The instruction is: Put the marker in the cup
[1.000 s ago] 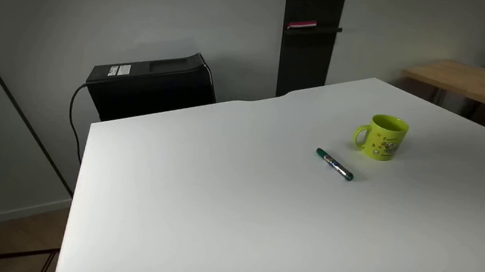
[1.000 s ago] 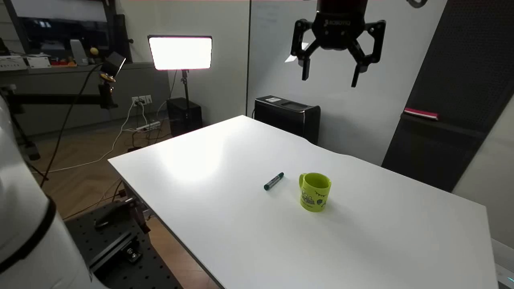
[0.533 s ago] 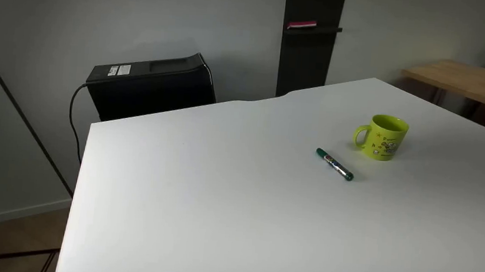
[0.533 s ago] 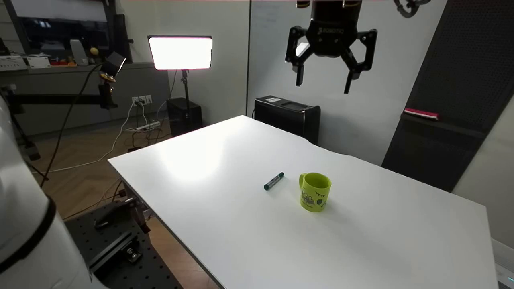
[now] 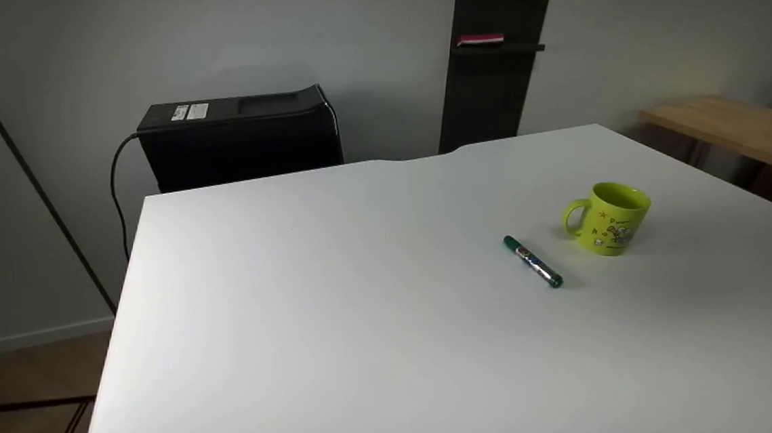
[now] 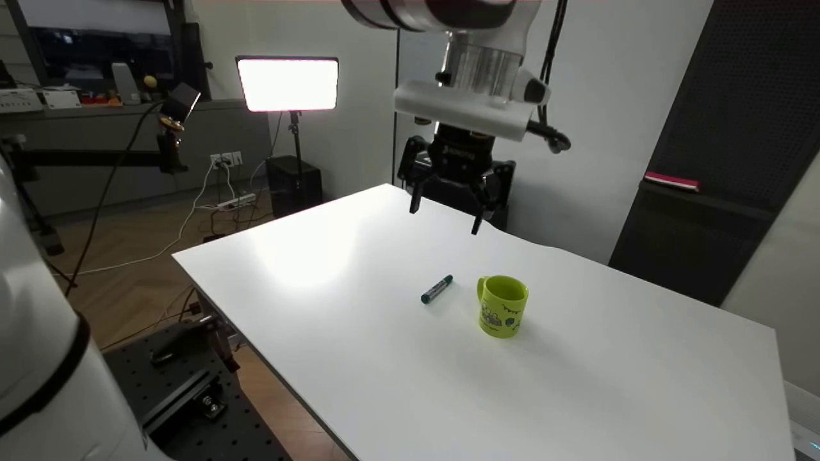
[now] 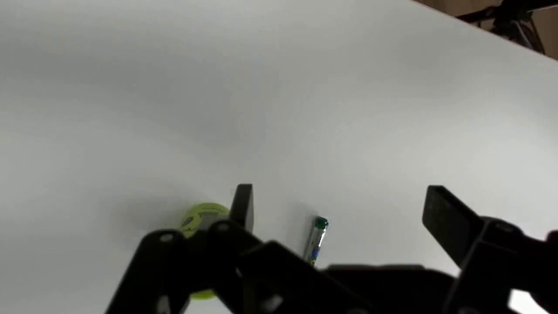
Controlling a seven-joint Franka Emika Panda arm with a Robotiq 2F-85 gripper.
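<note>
The marker (image 5: 533, 261), silver with green ends, lies on the white table beside the cup's handle; it also shows in an exterior view (image 6: 437, 289). The yellow-green cup (image 5: 612, 220) stands upright and shows too in an exterior view (image 6: 503, 307). My gripper (image 6: 445, 219) is open and empty, pointing down above the table near the marker and cup. In the wrist view the marker (image 7: 316, 239) shows between the open fingers (image 7: 340, 205), its lower part hidden by the gripper. The cup (image 7: 196, 214) is mostly hidden behind a finger.
The white table (image 6: 359, 358) has a wavy far edge. A black box-shaped unit (image 5: 242, 138) stands behind it. A bright lamp (image 6: 288, 84) stands on the floor behind the table. The robot's white arm part (image 6: 57, 358) is at the side.
My gripper has come down and moved toward the left in an exterior view, closer to the marker and cup. It stays open. The marker and cup have not moved.
</note>
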